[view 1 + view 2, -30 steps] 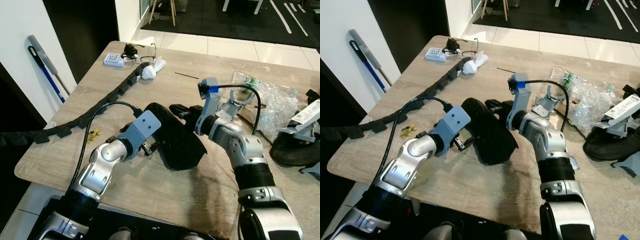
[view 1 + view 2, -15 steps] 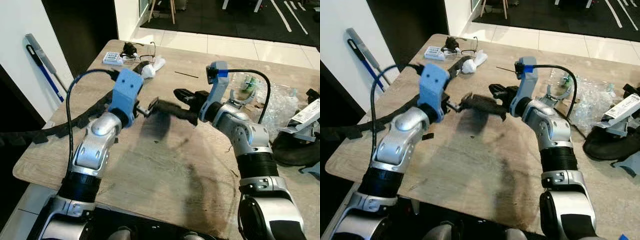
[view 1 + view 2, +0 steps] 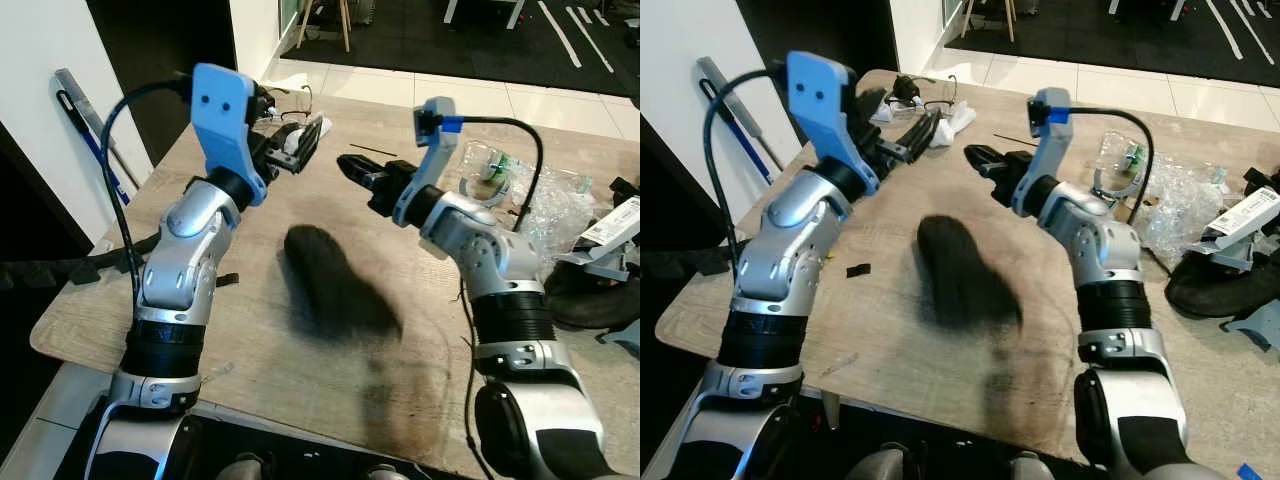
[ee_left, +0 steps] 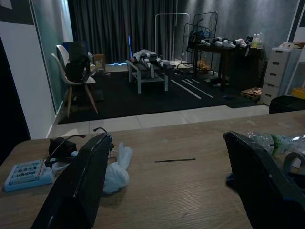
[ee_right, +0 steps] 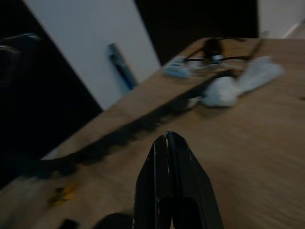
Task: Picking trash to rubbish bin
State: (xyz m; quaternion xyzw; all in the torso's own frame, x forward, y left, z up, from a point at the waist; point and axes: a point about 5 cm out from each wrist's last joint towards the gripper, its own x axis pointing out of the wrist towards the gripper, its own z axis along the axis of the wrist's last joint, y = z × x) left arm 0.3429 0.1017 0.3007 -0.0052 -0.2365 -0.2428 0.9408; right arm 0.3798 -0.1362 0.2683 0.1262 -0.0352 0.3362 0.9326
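A black shoe [image 3: 330, 282] shows as a blurred dark shape at the middle of the wooden table [image 3: 300, 390], free of both grippers. My left gripper [image 3: 303, 146] is raised above the table's far left part, its fingers wide apart and holding nothing; the left wrist view looks between them [image 4: 167, 137]. My right gripper [image 3: 347, 163] hovers just right of it, fingers pressed together [image 5: 167, 138] with nothing between them. A crumpled white tissue [image 3: 960, 120] lies on the table beyond the left gripper.
A black segmented strip [image 3: 70, 265] runs along the table's left side, with a small black piece [image 3: 857, 270] near it. Crinkled clear plastic [image 3: 545, 200] and dark gear [image 3: 590, 290] crowd the right. A small box [image 4: 26, 172], glasses [image 3: 940, 95] and a thin stick [image 4: 175, 160] lie at the far edge.
Half a second ago the black shoe hung from my left gripper. That gripper has let go and it has dropped toward the table. My left arm has swung up and back, fingers spread.
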